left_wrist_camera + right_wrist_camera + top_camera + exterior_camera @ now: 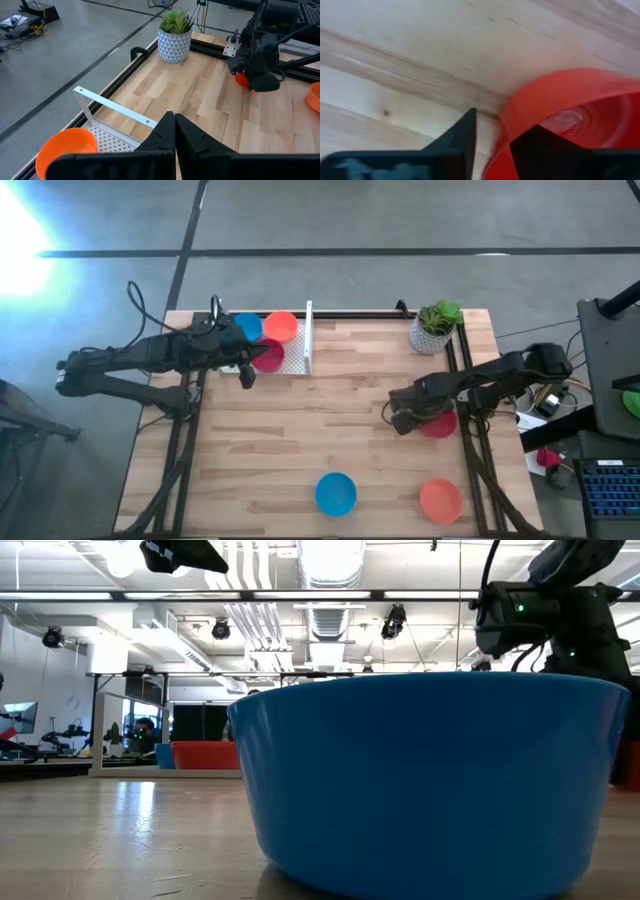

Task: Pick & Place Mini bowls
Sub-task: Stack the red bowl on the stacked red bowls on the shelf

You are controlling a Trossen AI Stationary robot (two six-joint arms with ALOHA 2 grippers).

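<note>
right pincer (pixel 492 145) is down at the wooden table (pixel 340 430), jaws apart and straddling the rim of a small red plastic mini bowl (pixel 570 120): one dark finger outside the wall, the other inside. can't tell if it's actually squeezing the rim yet. from above, that arm reaches in from the table's right edge, stretched low and nearly flat, with the red bowl (pixel 438 423) peeking out under the wrist near the right rail.

nearest the front edge sit two loose ones: a blue round plastic mini bowl (pixel 336 493) about mid-table, which fills nearly the whole table-level camera, and an orange round plastic mini bowl (pixel 441 500) off to its right, well apart from each other.

further back, the left pincer (pixel 246 370) has its fingers pressed together on nothing, hovering beside a white perforated metal tray (pixel 297 352) at the back left. the tray's upright white wall stands between it and the open table. at the tray there's another blue mini bowl (pixel 247 328), an orange mini bowl (pixel 281 327) and a second red mini bowl (pixel 268 356) partly hidden under the left arm.

back right corner: white patterned plant pot with a green plant (pixel 435 327), standing behind the right arm, clear of it.
</note>
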